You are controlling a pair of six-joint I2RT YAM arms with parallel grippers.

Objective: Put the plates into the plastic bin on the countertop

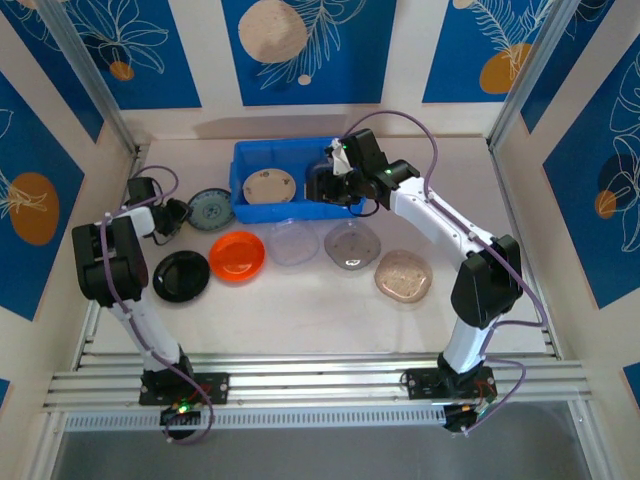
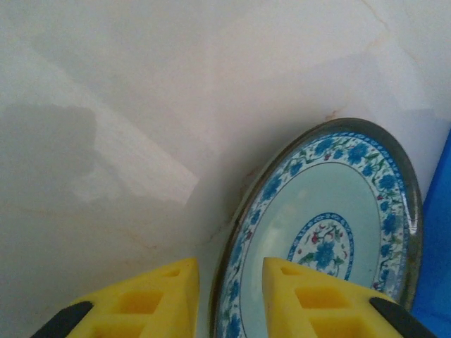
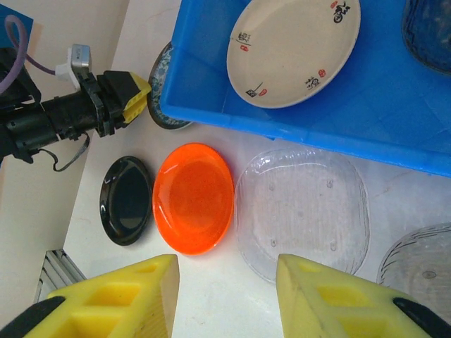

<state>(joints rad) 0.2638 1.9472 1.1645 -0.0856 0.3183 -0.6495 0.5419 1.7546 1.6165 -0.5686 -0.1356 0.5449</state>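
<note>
teal floral plate (image 2: pixel 331 225) lies flat on the countertop (image 2: pixel 141 105), just beside the left outer wall of the blue plastic bin (image 3: pixel 394 105); not in the bin yet; left gripper (image 2: pixel 230 299) is down at its near-left rim, one yellow finger over the plate's inside, the other outside on the counter, rim between; jaws part-spread w/ a gap showing each side, so no pinch seen.

inside the bin: a cream plate (image 3: pixel 292 49) w/ small printed marks, flat at the left end, and a dark translucent plate (image 3: pixel 431 28) at the right end; right gripper (image 3: pixel 225 296) hangs over the bin, jaws apart, nothing between them.

left on the counter in front of the bin: black plate (image 3: pixel 127 201), orange plate (image 3: pixel 194 197) touching it or nearly, clear plate (image 3: pixel 303 211), smoky plate (image 1: pixel 352 244), speckled pale plate (image 1: pixel 403 275) nearest the right arm.

step in hand, as i read it: left arm's pick of the teal plate; task approx. a quarter done, 2 in, 6 out.

next move calls for: a firm nip on the thin rim, a lift tilting the plate clear of the bin wall, then a carry over the rim to a free spot; plate is slick and shallow, prob. slips if gripped too near the edge; right arm should clear the bin first.
</note>
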